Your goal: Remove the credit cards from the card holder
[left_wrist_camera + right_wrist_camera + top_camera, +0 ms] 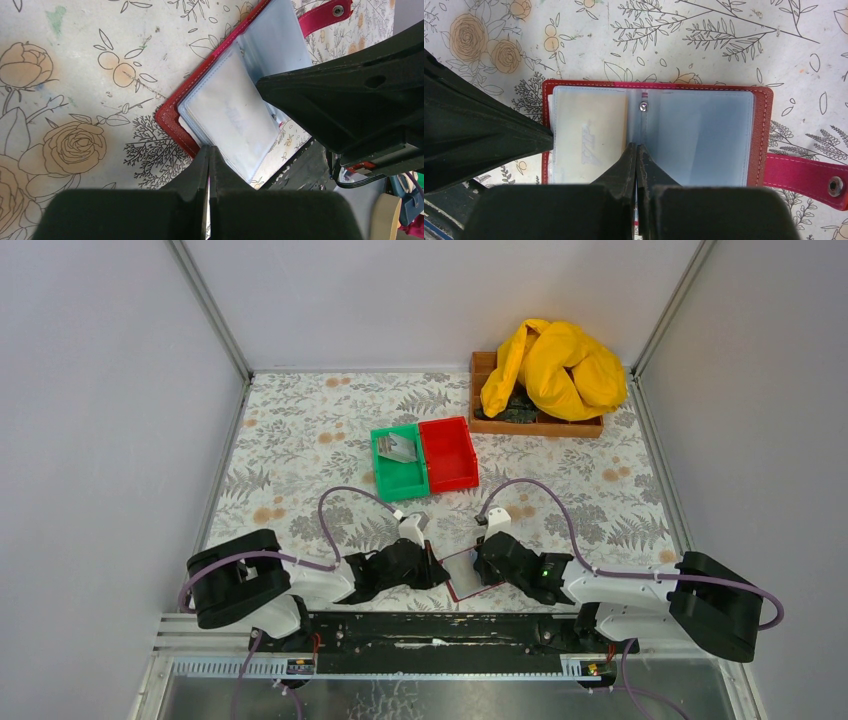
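Left gripper (pixel 208 151): fingers pressed together, no gap showing. The tips sit on the outer edge of the left-hand plastic sleeves of the card holder (pixel 696 131); cannot tell if a sleeve is nipped between them. Right gripper (pixel 637 149): also closed tight, tips on the holder's middle at the spine, just at 6 o'clock of the small snap stud (pixel 642 106). Can't tell if it pinches anything either.

Holder lies open and flat on the floral table (pixel 300 440), between the two grippers. In the right wrist view the left gripper comes in from 9 o'clock. A pale card (pixel 589 134) with faint lettering sits in the left sleeve; the right sleeve looks blue-grey, contents unclear. The red strap (pixel 804 171) sticks out at 4 o'clock in the right wrist view.

Edges: from the top, the holder's near corner is close to the table's near edge at 6 o'clock. Green bin (pixel 402 483) and red bin (pixel 450 458) stand touching at 11–12 o'clock of the holder, apart from it, with a card (pixel 400 447) in the green one. Wooden tray (pixel 540 427) with yellow cloth (pixel 555 365) is at 1 o'clock, well apart. Bare table lies at 9 and 3 o'clock past the arms.
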Action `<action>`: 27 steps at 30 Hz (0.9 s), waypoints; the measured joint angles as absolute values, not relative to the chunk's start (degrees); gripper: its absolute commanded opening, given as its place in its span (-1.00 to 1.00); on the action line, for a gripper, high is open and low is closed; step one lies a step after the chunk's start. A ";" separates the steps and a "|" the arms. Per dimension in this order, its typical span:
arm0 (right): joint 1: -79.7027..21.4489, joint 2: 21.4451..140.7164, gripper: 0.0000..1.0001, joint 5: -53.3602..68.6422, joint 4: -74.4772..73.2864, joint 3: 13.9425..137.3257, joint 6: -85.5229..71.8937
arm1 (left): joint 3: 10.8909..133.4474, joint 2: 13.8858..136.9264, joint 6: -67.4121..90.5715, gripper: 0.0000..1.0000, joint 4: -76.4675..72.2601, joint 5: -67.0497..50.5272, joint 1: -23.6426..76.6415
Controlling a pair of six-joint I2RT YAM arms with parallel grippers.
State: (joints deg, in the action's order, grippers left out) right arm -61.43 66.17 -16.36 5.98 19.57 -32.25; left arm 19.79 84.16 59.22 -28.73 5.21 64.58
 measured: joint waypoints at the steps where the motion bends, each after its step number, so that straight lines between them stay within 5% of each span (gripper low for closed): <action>1: -61.43 66.17 -1.00 -16.27 6.07 19.55 -32.23 | 19.79 84.18 59.24 -0.99 -28.73 5.23 64.58; 27: -60.71 65.08 -1.00 -16.58 7.97 17.80 -32.42 | 23.73 86.15 58.35 -0.97 -25.69 5.37 64.60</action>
